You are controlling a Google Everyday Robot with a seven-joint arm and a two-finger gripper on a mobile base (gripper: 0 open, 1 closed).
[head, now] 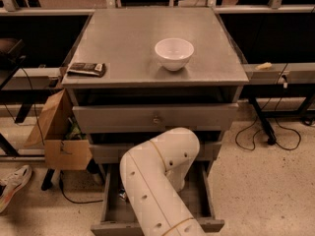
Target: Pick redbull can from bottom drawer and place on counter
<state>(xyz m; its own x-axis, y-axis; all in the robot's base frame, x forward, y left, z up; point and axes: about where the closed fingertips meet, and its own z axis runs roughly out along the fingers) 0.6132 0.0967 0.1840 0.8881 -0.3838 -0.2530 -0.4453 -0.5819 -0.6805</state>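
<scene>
down inside the open bottom drawer [205,200], behind the bend of the white arm [157,181], the gripper was hidden from view, so whether it was open or closed could not be told. the arm rose from the lower edge of the view, folded at a broad rounded elbow in front of the middle drawer [106,152], and dropped back into the drawer where the gripper sat. just to the left of that spot, at the arm's edge, a small shiny glint on the drawer floor looked like the redbull can [122,195], mostly covered by the arm. whether the gripper touched it could not be seen. well above the gripper lay the counter [128,33], the grey square top of the cabinet. a white bowl [174,53] stood on it, up and a little right of the gripper, and a dark flat packet [86,69] lay at its front left corner. between the counter and the gripper, the top drawer [206,117] stood slightly pulled out, with a small round knob [156,119]. off to the gripper's left, a cardboard box [59,141] leaned against the cabinet, and a shoe [12,183] lay on the speckled floor beyond it.
</scene>
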